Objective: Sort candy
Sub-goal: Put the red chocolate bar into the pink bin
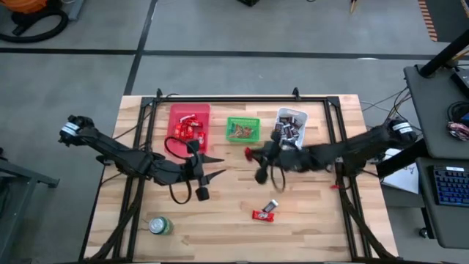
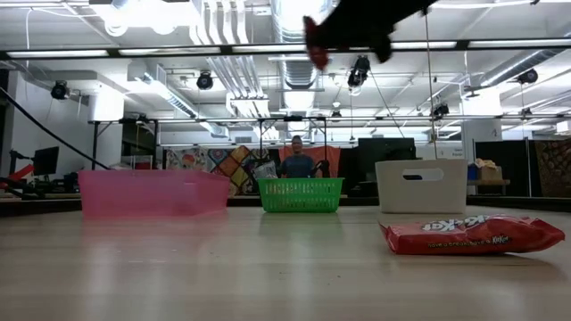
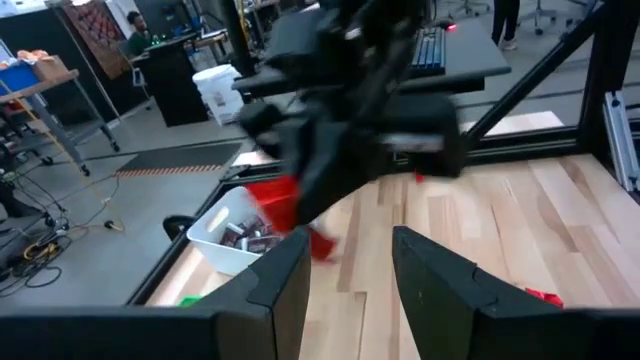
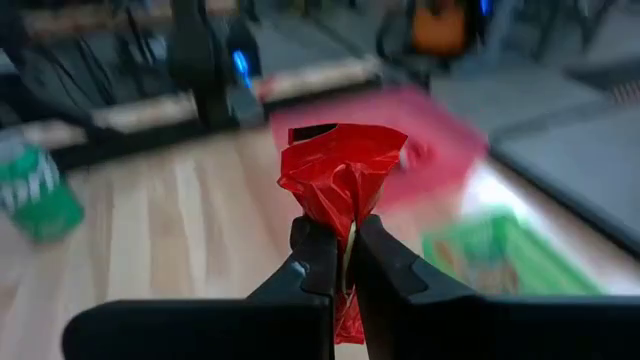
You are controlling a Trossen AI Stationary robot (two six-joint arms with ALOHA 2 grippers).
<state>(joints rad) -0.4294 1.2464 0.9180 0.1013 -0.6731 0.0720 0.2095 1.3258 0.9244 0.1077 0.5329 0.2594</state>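
My right gripper is shut on a red-wrapped candy and hovers above the table's middle, in front of the green basket. In the low view the candy shows high above the table. My left gripper is open, touches nothing and points at the right gripper from the table's left; its fingers show in the left wrist view. A red candy and a dark-and-silver one lie flat on the table nearer the front edge. The red one fills the low view's right. My right gripper pinches the red candy between its two fingers, about the wrapper's middle. The crumpled wrapper end sticks out beyond the fingertips and the other end shows between the fingers farther back. The candy is lifted clear of the table.
Three containers stand in a row along the far side: a pink bin with red candies, the green basket, and a white bin with dark candies. A green can stands near the front left corner. A person sits in the room beyond the table.
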